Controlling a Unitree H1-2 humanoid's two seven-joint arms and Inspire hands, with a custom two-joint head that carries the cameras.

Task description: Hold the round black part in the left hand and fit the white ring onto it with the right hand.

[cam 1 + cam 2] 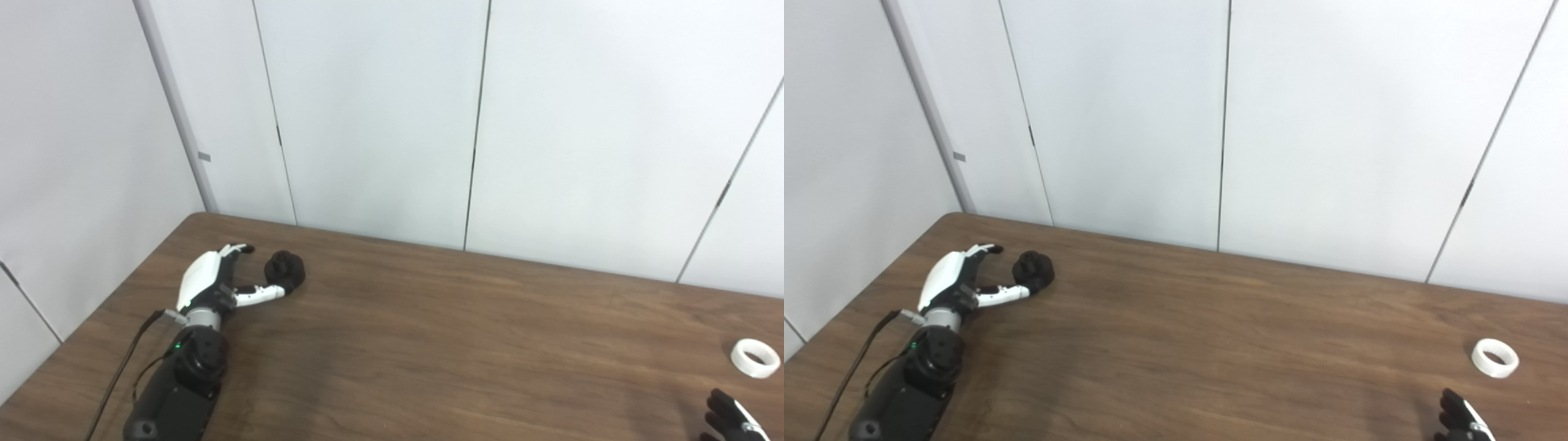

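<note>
With fingers spread, the left hand [211,278] should be closed squarely round the black part [285,270] at far left.

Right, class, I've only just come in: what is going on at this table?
A robot is starting an assembly job. Its left hand lies open on the table, thumb touching the black part but not yet holding it. The white ring lies untouched at the far right. Only the fingertips of the right hand show at the bottom edge, just short of the ring.
</note>
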